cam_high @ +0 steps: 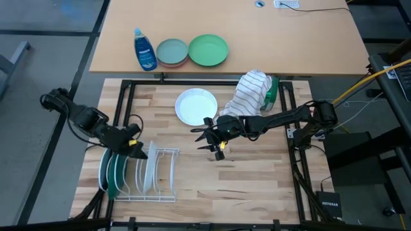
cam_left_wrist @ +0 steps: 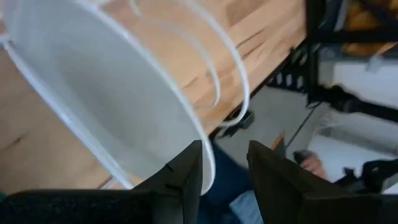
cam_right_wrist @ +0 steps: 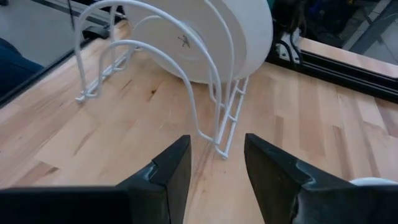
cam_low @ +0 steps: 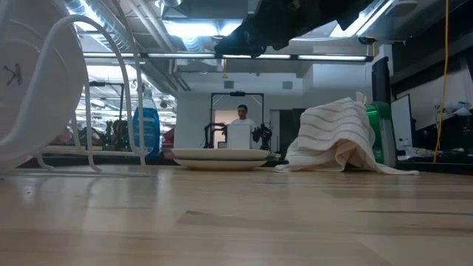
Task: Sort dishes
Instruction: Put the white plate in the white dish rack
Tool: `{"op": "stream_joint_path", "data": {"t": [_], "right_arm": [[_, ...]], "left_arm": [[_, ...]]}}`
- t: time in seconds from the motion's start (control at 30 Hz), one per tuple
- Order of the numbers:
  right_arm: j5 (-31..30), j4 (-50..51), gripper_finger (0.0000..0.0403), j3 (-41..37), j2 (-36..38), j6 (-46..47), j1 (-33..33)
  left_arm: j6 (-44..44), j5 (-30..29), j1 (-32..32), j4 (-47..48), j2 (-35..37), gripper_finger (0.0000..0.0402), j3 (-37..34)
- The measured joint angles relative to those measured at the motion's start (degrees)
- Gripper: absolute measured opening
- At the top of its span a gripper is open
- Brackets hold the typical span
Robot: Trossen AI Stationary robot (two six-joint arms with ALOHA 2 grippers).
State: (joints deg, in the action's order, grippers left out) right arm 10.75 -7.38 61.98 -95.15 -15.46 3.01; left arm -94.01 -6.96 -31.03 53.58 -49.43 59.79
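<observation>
A white wire dish rack (cam_high: 146, 176) stands at the table's near left. It holds a dark green plate (cam_high: 114, 172) and white plates (cam_high: 151, 168) on edge between its wires. My left gripper (cam_high: 140, 151) is open just above the rack, at the top rim of a white plate (cam_left_wrist: 112, 93). Another white plate (cam_high: 196, 106) lies flat on the table farther back; it also shows in the low view (cam_low: 219, 156). My right gripper (cam_high: 212, 142) is open and empty above the table's middle, between that plate and the rack (cam_right_wrist: 186, 74). My left gripper stands open over the racked white plate. The plate's rim (cam_left_wrist: 208, 167) lies right beside one finger (cam_left_wrist: 186, 177). I cannot tell whether that finger touches it. The plate stands on edge in the rack.
A striped towel (cam_high: 247, 93) lies bunched at the far right over a green thing (cam_high: 272, 93). On the desk beyond are a blue soap bottle (cam_high: 144, 50), a grey-blue plate over a pink one (cam_high: 172, 52) and a light green plate (cam_high: 208, 49). A person (cam_low: 242, 122) stands far behind.
</observation>
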Motion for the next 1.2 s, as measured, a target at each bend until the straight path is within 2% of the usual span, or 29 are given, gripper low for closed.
{"op": "stream_joint_path", "data": {"t": [0.1, 0.3, 0.43, 0.7, 0.83, 1.03, 1.2], "right_arm": [[-4.1, 0.0, 0.0154, 0.0, 0.0, 0.1, 0.0], [-20.5, 0.1, 0.0154, 0.0, 0.0, 0.5, 0.0], [-25.2, 1.4, 0.0154, 0.0, 0.0, 0.5, -0.1], [-24.5, 10.8, 0.0154, 0.0, -0.4, 0.7, -4.4], [-20.9, 11.1, 0.0154, 0.1, -2.1, 0.2, -7.3], [-17.4, 10.6, 0.0154, 0.0, -7.2, -2.9, -10.5], [-17.4, 9.7, 0.0154, 0.0, -10.2, -6.2, -10.7]], "left_arm": [[1.6, -5.5, 0.0, 0.0, 1.9, 0.0117, 0.0], [7.7, -17.7, 0.0, -0.1, 4.4, 0.0118, 0.0], [13.9, -23.2, 1.2, -0.1, 5.3, 0.0118, 0.0], [30.4, -24.0, 8.7, -0.1, 5.5, 0.0118, 0.0], [37.0, -24.0, 12.8, -0.2, 5.5, 0.0118, 0.0], [42.1, -24.0, 16.3, -0.2, 5.4, 0.0118, 0.0], [44.8, -23.8, 17.0, -0.1, 5.4, 0.0118, 0.0]]}}
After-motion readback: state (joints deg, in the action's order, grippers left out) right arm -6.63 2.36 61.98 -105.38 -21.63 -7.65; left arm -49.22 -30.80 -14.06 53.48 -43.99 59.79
